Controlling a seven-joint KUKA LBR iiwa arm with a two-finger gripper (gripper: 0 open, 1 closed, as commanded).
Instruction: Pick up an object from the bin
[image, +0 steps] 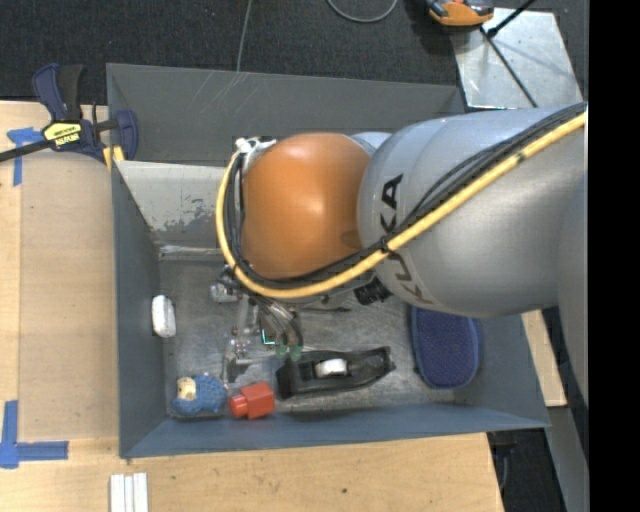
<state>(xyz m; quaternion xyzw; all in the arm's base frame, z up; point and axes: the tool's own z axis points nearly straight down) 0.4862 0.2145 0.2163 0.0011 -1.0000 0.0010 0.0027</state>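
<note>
Highest in the frame, the arm's orange cover (300, 205) hangs over the middle of the bin (135, 330), and under its lower edge the gripper (252, 335) is low over the floor, a little left of the centre. Its metal parts are much covered from above, so I cannot tell if it is open or closed, and I see nothing held in it. The nearest thing is 1 black tape holder (335, 370) with a white roll inside, just to the lower right of the gripper. Its long axis runs left to right in the frame, with the right end a little higher, and its left end is the end closest to the gripper. I judge that a grasp across its narrow width would suit it best. Directly below the gripper, near the bottom wall, lies 1 small red block (252, 401), and touching it on the left is a blue soft toy (198, 394). Farther away are 1 white piece (163, 316) at the left and 1 blue oval pad (445, 347) at the right.
</note>
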